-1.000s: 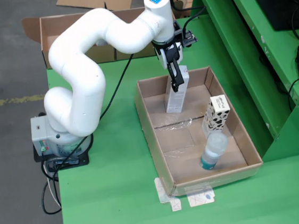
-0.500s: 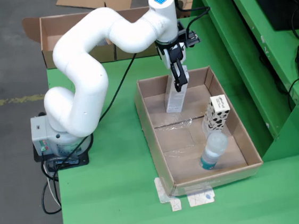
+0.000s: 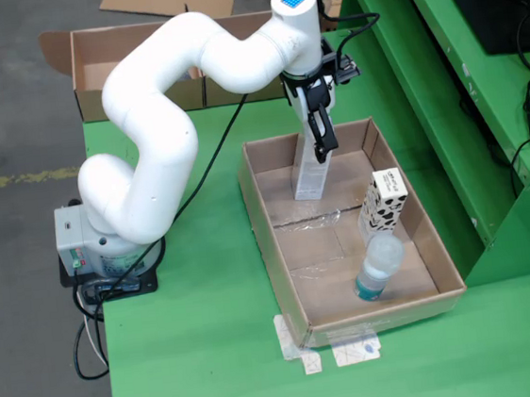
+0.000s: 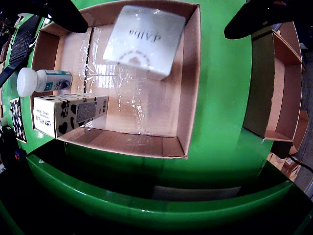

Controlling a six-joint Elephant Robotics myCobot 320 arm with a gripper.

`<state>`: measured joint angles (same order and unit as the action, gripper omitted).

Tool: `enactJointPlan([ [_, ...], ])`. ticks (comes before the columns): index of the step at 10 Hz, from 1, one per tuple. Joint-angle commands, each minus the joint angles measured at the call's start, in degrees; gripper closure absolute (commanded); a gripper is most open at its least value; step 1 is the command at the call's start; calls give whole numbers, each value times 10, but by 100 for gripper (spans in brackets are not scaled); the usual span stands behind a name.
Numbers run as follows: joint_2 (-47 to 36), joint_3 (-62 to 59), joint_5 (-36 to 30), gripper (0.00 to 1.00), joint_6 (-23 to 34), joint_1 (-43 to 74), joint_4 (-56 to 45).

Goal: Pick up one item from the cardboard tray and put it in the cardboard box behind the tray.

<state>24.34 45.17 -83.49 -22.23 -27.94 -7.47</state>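
A tall white carton [image 3: 309,173] stands at the far end of the cardboard tray [image 3: 280,254]. My gripper [image 3: 322,147] hangs right over its top, with the jaws open and a finger on either side. In the wrist view the carton [image 4: 144,41] sits between the two black fingers [image 4: 66,14], and neither touches it. A cow-patterned carton [image 3: 384,201] and a clear bottle with a white cap [image 3: 379,267] also lie in the tray; both show in the wrist view, the cow-patterned carton [image 4: 68,113] and the bottle [image 4: 45,81]. The cardboard box [image 3: 137,68] stands behind the tray.
The tray's walls [image 4: 188,78] rise around the items. The box behind the tray shows at the right of the wrist view [image 4: 286,83]. A raised green ledge [image 3: 425,96] runs along the right of the table. A black cable [image 3: 213,156] trails from the arm across the table.
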Motion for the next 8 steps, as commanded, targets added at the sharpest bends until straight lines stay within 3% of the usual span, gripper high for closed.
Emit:
enactJointPlan([
  [1,21,-78,-5,0,11,14,-20],
  [8,59,-148,-5,0,15,19,-51],
])
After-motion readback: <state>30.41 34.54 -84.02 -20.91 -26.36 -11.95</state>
